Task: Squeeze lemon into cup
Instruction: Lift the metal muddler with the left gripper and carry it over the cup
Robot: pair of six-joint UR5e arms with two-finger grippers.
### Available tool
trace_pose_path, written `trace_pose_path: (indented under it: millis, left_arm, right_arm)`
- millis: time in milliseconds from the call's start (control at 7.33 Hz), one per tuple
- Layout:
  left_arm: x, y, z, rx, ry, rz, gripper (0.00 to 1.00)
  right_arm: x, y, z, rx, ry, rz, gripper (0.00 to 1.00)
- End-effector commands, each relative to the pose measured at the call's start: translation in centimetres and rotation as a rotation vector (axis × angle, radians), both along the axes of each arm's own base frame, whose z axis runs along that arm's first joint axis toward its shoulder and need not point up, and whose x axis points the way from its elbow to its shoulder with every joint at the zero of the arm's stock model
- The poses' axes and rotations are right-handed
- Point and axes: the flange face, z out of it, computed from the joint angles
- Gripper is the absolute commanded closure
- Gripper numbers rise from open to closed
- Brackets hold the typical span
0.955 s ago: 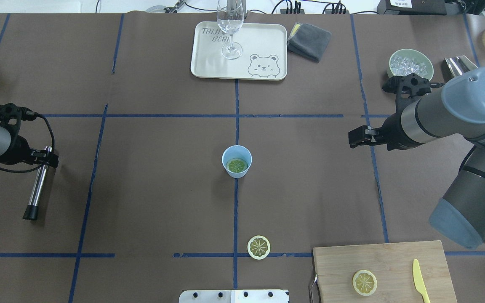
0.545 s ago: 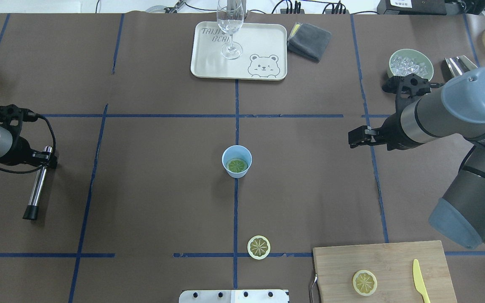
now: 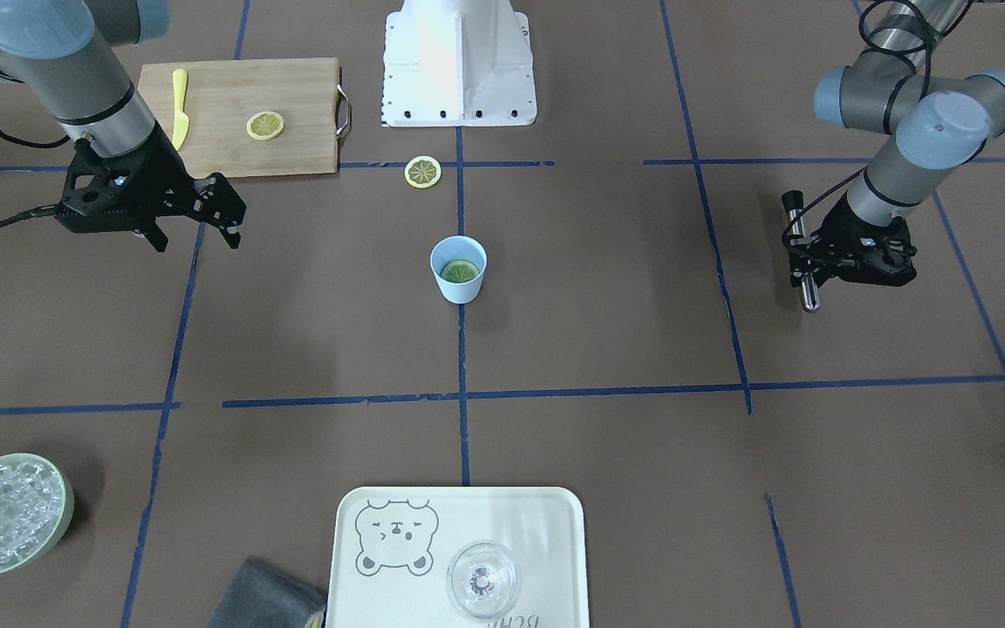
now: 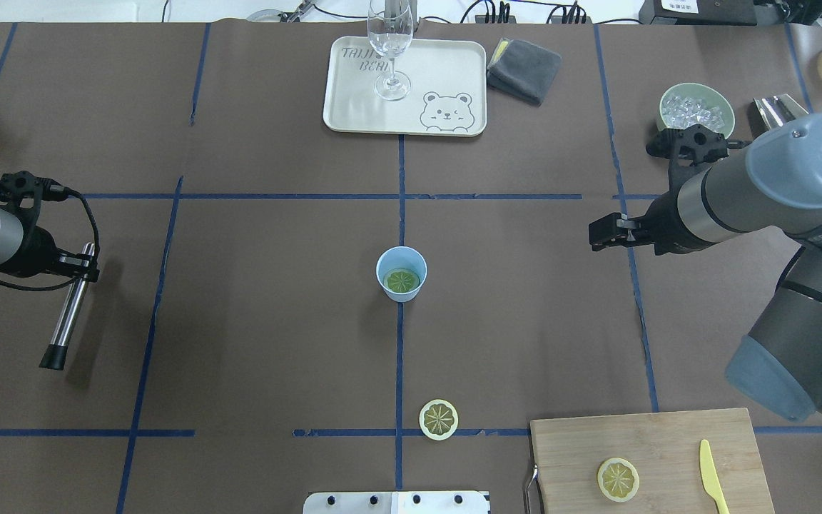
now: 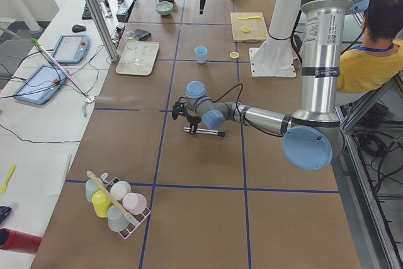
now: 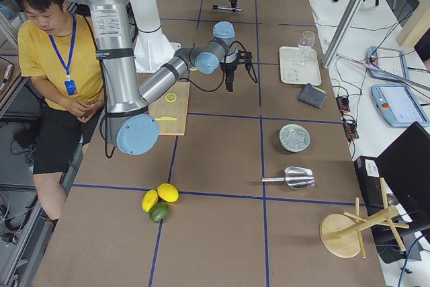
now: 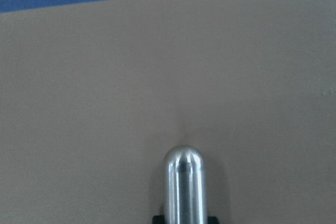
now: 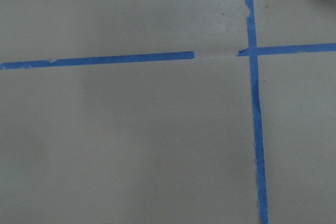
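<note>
The light-blue cup [image 4: 401,273] stands upright at the table's middle, also in the front view [image 3: 458,269], with a greenish lemon slice [image 4: 402,280] lying inside. Another lemon slice [image 4: 438,419] lies on the table nearer the robot, and a third [image 4: 618,479] lies on the cutting board. My left gripper [image 4: 77,266] is shut on a steel rod with a black tip [image 4: 67,310], held roughly level and low at the far left; the rod's rounded end shows at the bottom of the left wrist view [image 7: 185,184]. My right gripper [image 4: 599,235] is open and empty, well right of the cup.
A cream tray [image 4: 454,71] with a clear stem glass [image 4: 389,50] sits at the back, a grey cloth [image 4: 525,68] beside it. A green bowl of ice [image 4: 696,108] and a metal scoop [image 4: 775,111] are back right. A wooden board [image 4: 675,450] with a yellow knife [image 4: 712,475] is front right.
My left arm has shifted slightly, carrying the steel rod a little toward the table's middle. The right arm, the cup and the lemon slices have barely moved.
</note>
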Motion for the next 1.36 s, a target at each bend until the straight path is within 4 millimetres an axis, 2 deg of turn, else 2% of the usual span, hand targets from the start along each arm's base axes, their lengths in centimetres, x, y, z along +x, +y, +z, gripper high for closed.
trace_pose_path:
  millis: [0, 136, 273, 409, 545, 682, 818, 1091, 1227]
  left_arm:
    - [0.0, -0.5, -10.0, 0.085, 0.071, -0.009, 1.00]
    - [0.9, -1.8, -16.9, 0.142, 0.124, -0.012, 1.00]
    - [2.5, -3.6, -25.1, 0.222, 0.192, -0.016, 1.00]
    - [4.6, -3.3, -29.8, 0.282, 0.244, 0.007, 1.00]
    - [5.2, -3.4, -34.1, 0.371, 0.280, -0.001, 1.00]
    - [5.6, -3.4, -36.8, 0.530, 0.293, -0.006, 1.00]
    - [6.2, -2.3, -38.0, 0.654, 0.336, -0.064, 1.00]
    - [11.8, 1.9, -39.6, 0.792, 0.371, -0.224, 1.00]
    - [11.3, 2.1, -40.5, 0.855, 0.434, -0.282, 1.00]
  right_arm:
    - [0.7, -0.3, -0.3, -0.011, -0.017, -0.003, 0.00]
    - [0.9, -0.5, -0.3, -0.012, -0.019, 0.001, 0.00]
    - [1.0, -0.6, -0.5, -0.012, -0.022, 0.002, 0.00]
    - [1.3, -0.8, -0.5, -0.015, -0.025, 0.007, 0.00]
    - [1.8, -1.1, -0.6, -0.021, -0.033, 0.009, 0.00]
    - [2.2, -1.1, -0.5, -0.028, -0.036, 0.010, 0.00]
    - [2.3, -1.3, -0.4, -0.028, -0.035, 0.015, 0.00]
    - [2.6, -1.7, -0.5, -0.028, -0.036, 0.023, 0.00]
    - [2.7, -1.7, -0.5, -0.029, -0.037, 0.024, 0.00]
